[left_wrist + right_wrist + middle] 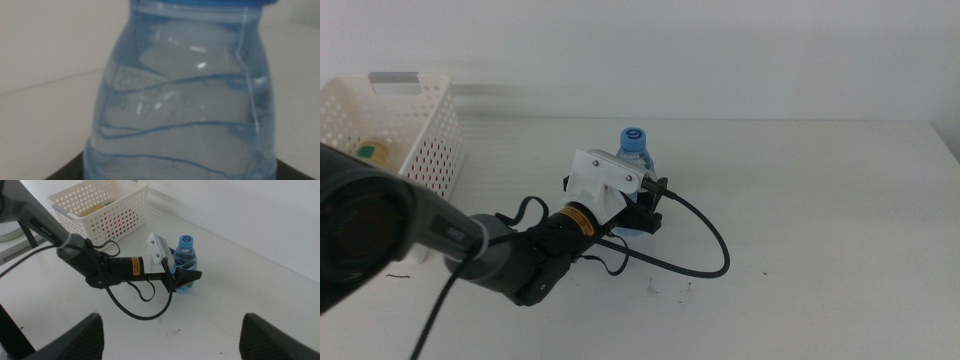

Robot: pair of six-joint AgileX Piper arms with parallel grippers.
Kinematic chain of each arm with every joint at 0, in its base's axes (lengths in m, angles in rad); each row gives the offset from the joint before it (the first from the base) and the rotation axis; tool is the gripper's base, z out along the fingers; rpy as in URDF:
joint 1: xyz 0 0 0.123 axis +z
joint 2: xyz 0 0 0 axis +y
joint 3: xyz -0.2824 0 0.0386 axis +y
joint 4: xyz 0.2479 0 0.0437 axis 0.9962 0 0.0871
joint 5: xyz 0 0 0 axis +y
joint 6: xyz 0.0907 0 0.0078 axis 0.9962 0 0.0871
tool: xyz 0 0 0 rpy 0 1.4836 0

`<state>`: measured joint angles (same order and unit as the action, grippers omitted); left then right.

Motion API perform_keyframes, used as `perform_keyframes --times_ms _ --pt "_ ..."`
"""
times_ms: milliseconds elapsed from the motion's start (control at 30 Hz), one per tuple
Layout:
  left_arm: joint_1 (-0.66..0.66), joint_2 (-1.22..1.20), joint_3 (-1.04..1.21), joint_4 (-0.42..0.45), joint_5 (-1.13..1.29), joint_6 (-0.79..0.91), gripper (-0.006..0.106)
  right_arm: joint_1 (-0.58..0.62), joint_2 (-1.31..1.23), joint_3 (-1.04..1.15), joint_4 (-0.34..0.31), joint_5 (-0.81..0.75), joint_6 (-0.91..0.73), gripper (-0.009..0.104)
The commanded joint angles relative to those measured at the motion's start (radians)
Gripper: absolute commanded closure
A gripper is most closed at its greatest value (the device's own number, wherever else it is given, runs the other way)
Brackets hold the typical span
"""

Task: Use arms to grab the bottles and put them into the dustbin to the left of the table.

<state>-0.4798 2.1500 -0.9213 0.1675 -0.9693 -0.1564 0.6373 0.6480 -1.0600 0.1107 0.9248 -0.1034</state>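
A small clear water bottle stands upright near the centre of the middle view on the white table, its long axis vertical and its blue cap pointing up. The left gripper, reaching in from the lower left, has its dark jaws around the bottle's lower body, one on each side, apparently gripping it. In the upper left sits the white dustbin, with something yellow inside. The right gripper hovers well apart above the table, jaws spread wide.
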Motion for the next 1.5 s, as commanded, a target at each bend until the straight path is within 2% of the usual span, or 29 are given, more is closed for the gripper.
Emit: perform_keyframes --times_ms 0,200,467,633,700,867,1067,1467 --pt "0.001 -0.069 0.024 0.013 0.011 0.006 0.074 -0.007 -0.004 -0.004 -0.003 -0.005 -0.002 0.012" --pt "0.001 -0.297 0.101 -0.038 0.197 0.014 0.076 -0.007 -0.004 -0.004 -0.003 -0.005 -0.002 0.012" --pt "0.009 -0.554 0.08 -0.034 0.687 0.025 0.076 -0.007 -0.004 -0.004 -0.003 -0.005 0.0 0.012" --pt "0.112 -0.626 -0.064 -0.037 1.127 0.036 0.076 -0.007 -0.004 -0.004 -0.003 -0.005 0.0 0.012" --pt "0.16 -0.628 -0.15 -0.075 1.27 0.111 0.076 -0.007 -0.004 -0.004 -0.003 -0.005 0.0 0.012" --pt "0.303 -0.607 -0.372 -0.271 1.563 0.396 0.076 -0.007 -0.004 -0.004 -0.003 -0.005 0.0 0.012" --pt "0.465 -0.524 -0.619 -0.448 1.799 0.589 0.076 -0.007 -0.004 -0.004 -0.003 -0.005 0.0 0.012" --pt "0.71 -0.318 -0.889 -0.511 1.942 0.631 0.076 -0.007 -0.004 -0.004 -0.003 -0.005 0.0 0.012"
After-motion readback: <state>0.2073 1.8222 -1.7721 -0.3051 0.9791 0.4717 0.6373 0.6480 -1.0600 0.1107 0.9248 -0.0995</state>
